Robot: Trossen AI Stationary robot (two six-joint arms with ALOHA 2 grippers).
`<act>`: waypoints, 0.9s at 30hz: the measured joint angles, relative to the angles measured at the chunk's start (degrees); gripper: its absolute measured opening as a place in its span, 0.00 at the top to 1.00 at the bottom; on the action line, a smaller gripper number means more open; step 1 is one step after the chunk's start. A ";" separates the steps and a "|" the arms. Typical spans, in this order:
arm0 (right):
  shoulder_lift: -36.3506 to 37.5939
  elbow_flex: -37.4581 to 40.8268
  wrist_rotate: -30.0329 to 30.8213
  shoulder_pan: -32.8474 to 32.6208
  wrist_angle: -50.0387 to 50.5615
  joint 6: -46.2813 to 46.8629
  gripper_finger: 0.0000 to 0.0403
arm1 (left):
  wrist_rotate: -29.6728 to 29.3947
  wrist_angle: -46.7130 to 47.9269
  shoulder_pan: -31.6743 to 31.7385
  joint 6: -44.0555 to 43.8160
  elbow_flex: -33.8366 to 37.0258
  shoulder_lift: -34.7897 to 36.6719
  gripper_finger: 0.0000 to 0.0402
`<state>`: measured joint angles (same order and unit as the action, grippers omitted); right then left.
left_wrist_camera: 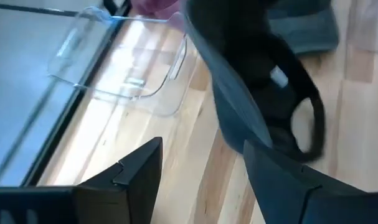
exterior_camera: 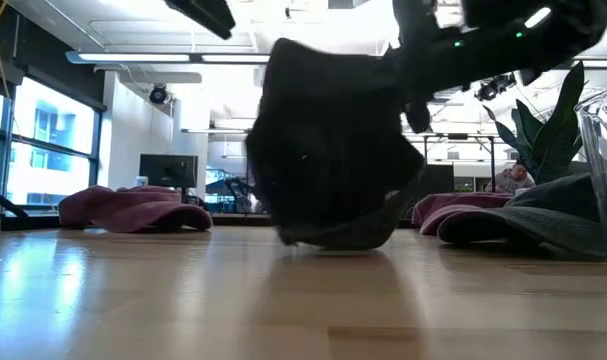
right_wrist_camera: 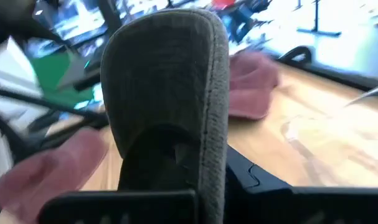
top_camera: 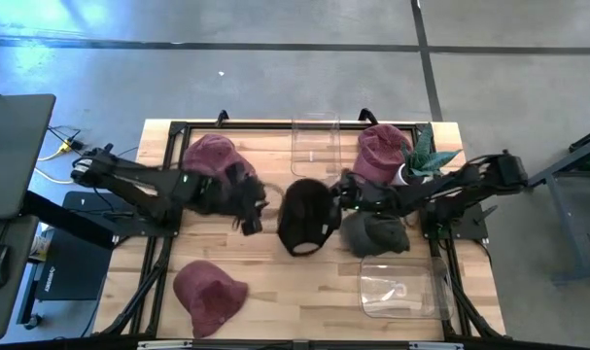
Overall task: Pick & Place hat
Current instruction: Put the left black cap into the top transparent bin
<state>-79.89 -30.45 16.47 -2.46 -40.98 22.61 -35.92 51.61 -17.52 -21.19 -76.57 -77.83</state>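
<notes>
The black hat (top_camera: pixel 304 216) sits at the table's middle, between my two grippers. In the low view the hat (exterior_camera: pixel 328 160) stands tipped up, its lower edge (exterior_camera: pixel 333 240) on the wood. My right gripper (top_camera: pixel 341 197) comes in from the table's right and is shut on it. Just left of the hat is my left gripper (top_camera: pixel 248 216). It is open, and in its wrist view the left gripper (left_wrist_camera: pixel 201 180) has nothing between its fingers; the hat (left_wrist_camera: pixel 251 74) lies just beyond them. My right gripper pinches the hat's stiff brim (right_wrist_camera: pixel 176 155) between its two fingers, coming nearly level from the table's right. The brim stands up past the fingers. The hat is tilted, its lower edge on the table.
Maroon hats lie at the far left (top_camera: pixel 217 156), near left (top_camera: pixel 209 297) and far right (top_camera: pixel 380 151). A dark grey hat (top_camera: pixel 377 233) lies right of the black one. Clear containers stand at the far middle (top_camera: pixel 316 146) and near right (top_camera: pixel 401 287). A plant (top_camera: pixel 426 156) stands far right.
</notes>
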 joint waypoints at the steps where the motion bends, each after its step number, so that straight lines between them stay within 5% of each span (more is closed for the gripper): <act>1: 1.51 0.92 1.20 -0.14 -0.02 0.20 0.97 | -2.74 -1.62 -1.81 -1.53 1.58 0.06 0.47; 6: 7.22 3.94 2.86 -0.24 0.44 1.45 0.98 | -17.11 -21.76 -9.21 -1.42 13.00 0.03 0.48; 11: 8.42 4.41 2.84 -0.26 0.91 1.55 0.98 | -24.48 -49.03 -7.42 9.53 21.92 -2.33 0.48; 14: 8.41 4.41 2.87 -0.26 1.10 1.30 0.99 | -18.08 -59.70 -3.30 12.87 23.17 -2.63 0.48; 21: 8.32 4.41 3.12 -0.17 1.93 0.67 0.98 | 5.06 -63.86 7.96 10.41 23.32 -2.98 0.48; 27: 8.28 4.41 2.88 -0.15 3.56 0.30 0.97 | 11.50 -64.45 11.29 8.61 23.28 -4.20 0.57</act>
<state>-71.61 -26.04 19.35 -2.61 -37.42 22.92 -24.41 -12.84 -6.23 -12.59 -53.29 -82.03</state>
